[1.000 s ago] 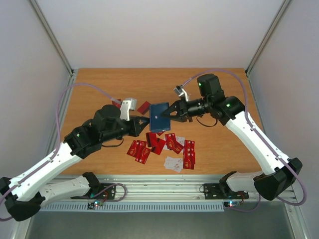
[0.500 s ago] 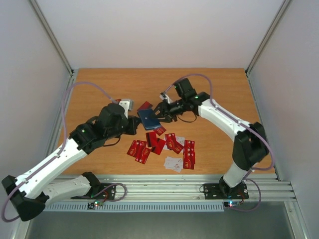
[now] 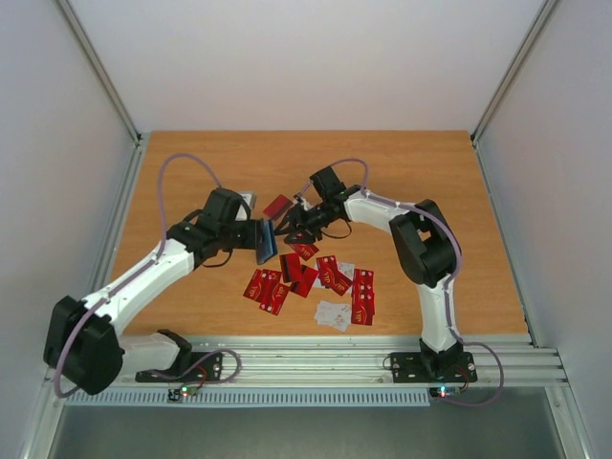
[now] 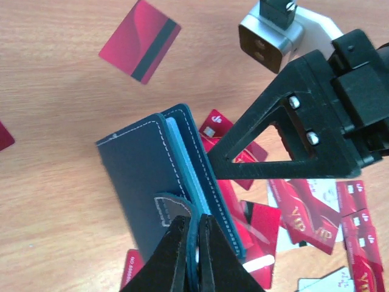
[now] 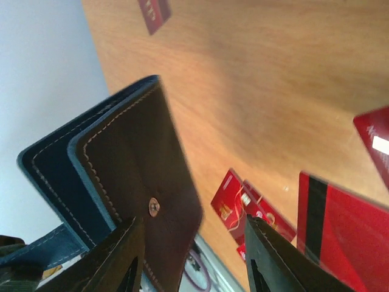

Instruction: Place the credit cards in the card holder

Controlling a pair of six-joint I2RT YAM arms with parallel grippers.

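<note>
The card holder (image 3: 266,241), a dark navy folding wallet, stands edge-on above the table, its lighter blue inside showing between the covers in the left wrist view (image 4: 149,176). My left gripper (image 3: 258,239) is shut on its closing strap. My right gripper (image 3: 292,224) is open just to the wallet's right. In the right wrist view one wallet flap (image 5: 137,176) with a small snap lies by the left finger (image 5: 121,261), and the jaws stand wide apart (image 5: 191,261). The credit cards (image 3: 316,277), mostly red with a few white, lie scattered on the table below.
One red card (image 3: 277,204) with a dark stripe lies apart behind the wallet, also in the left wrist view (image 4: 140,41). The wooden table (image 3: 421,172) has side walls and a metal rail at its near edge.
The wallet moved left and down and turned from flat-facing to edge-on. My right arm swung left and its gripper now stands open. My left arm drew back toward the left.
</note>
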